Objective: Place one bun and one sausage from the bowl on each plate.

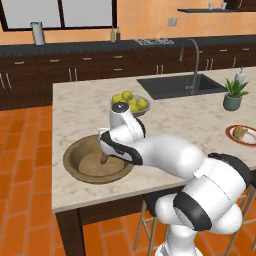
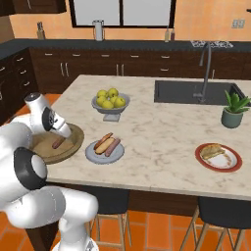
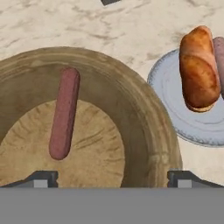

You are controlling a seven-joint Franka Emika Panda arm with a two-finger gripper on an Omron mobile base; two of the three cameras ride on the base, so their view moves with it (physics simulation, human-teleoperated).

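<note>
The gripper point(image 3: 112, 179) hangs over the bowl point(image 3: 144, 118) with its two fingers spread wide and nothing between them. The bowl sits near the front left corner of the counter point(image 2: 162, 127). One sausage point(image 3: 64, 113) lies inside the bowl, partly on its sloping side and partly on the light bottom. Just to the right of the bowl is the grey plate point(image 2: 98, 154), close to the front edge. A bun point(image 2: 102, 142) and another sausage point(image 2: 112, 146) lie side by side on that plate. The red-rimmed plate point(image 2: 230, 164) is far off toward the front right of the counter, and it has a bun point(image 2: 212, 150) on it. A grey bowl of yellow-green fruit point(image 2: 111, 99) stands behind the grey plate, more toward the middle. A sink point(image 2: 193, 92) is set into the back right part of the counter, and a small green plant point(image 2: 234, 110) in a pot stands near the right edge.
</note>
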